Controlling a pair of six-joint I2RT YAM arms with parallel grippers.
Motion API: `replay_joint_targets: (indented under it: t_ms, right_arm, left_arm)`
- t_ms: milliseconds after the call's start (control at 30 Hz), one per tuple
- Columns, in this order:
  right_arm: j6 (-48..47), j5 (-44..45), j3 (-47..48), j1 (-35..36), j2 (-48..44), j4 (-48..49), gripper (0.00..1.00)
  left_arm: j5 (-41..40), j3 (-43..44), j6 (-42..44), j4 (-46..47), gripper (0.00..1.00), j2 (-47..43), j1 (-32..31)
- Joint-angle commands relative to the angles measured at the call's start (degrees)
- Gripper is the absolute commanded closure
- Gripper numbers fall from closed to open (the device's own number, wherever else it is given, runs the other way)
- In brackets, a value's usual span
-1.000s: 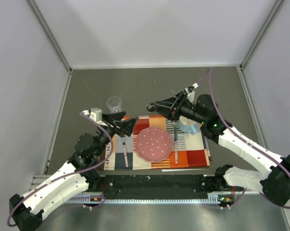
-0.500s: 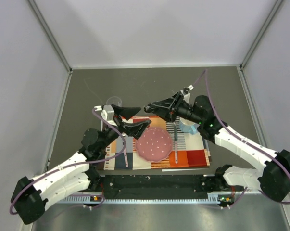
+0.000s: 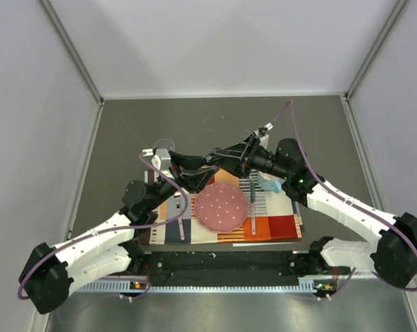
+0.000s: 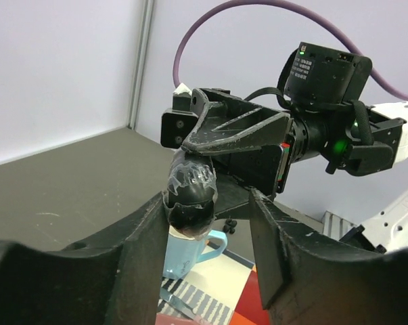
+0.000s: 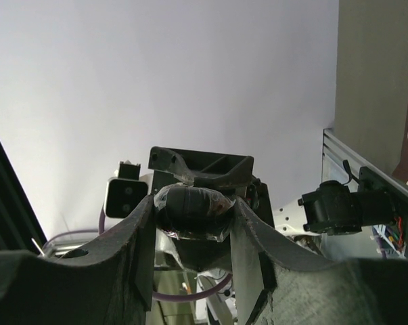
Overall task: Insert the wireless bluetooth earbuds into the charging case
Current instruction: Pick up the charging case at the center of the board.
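Note:
The charging case (image 5: 190, 211) is a black rounded lump wrapped in clear tape, and my right gripper (image 5: 193, 210) is shut on it in mid-air above the placemat. In the left wrist view the case (image 4: 191, 196) hangs between the jaws of my left gripper (image 4: 207, 203). The left finger touches it and a gap remains at the right finger. From above, both grippers meet (image 3: 207, 164) over the mat's far edge. Two tiny black earbuds (image 4: 229, 223) lie on the grey table beyond the mug handle.
A light blue mug (image 3: 270, 184) stands under the right arm at the back right of a colourful placemat (image 3: 277, 225). A pink plate (image 3: 222, 207) sits mid-mat, with cutlery (image 3: 253, 207) beside it. A clear glass (image 3: 165, 145) stands at the back left.
My left arm has swung up and to the right to the right gripper, and its wide jaws have narrowed round the case. The right gripper edged slightly left, still holding the case.

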Motion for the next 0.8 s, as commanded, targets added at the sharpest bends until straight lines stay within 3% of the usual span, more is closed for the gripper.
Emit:
replay_joint_targets:
  t_ms: [0, 33, 100, 433, 533, 600, 767]
  right_arm:
    - [1.0, -1.3, 2.0, 1.1, 0.4, 3.8, 1.00]
    - [1.0, -1.5, 2.0, 1.1, 0.5, 4.0, 1.00]
    - [1.1, -1.7, 2.0, 1.3, 0.7, 4.2, 1.00]
    - [1.8, -2.2, 2.1, 2.0, 1.6, 5.6, 1.00]
    - [2.0, -2.3, 2.0, 2.0, 1.6, 5.7, 1.00]
    - [2.1, -2.2, 2.0, 2.0, 1.6, 5.7, 1.00]
    - [2.1, -2.2, 2.1, 2.0, 1.6, 6.2, 1.00]
  left_arm:
    - [0.9, 2.2, 0.0, 6.7, 0.50, 0.9, 0.1]
    - [1.0, 2.3, 0.0, 6.6, 0.57, 1.2, 0.1]
    - [1.2, 2.7, -0.2, 6.6, 0.62, 1.6, 0.1]
    - [1.6, 3.0, -0.7, 8.1, 0.61, 3.4, 0.1]
    - [2.0, 3.0, -0.7, 8.0, 0.79, 3.8, 0.1]
    - [2.0, 3.0, -0.9, 7.9, 0.82, 3.8, 0.1]
    - [2.2, 2.8, -1.4, 7.9, 0.62, 3.8, 0.1]
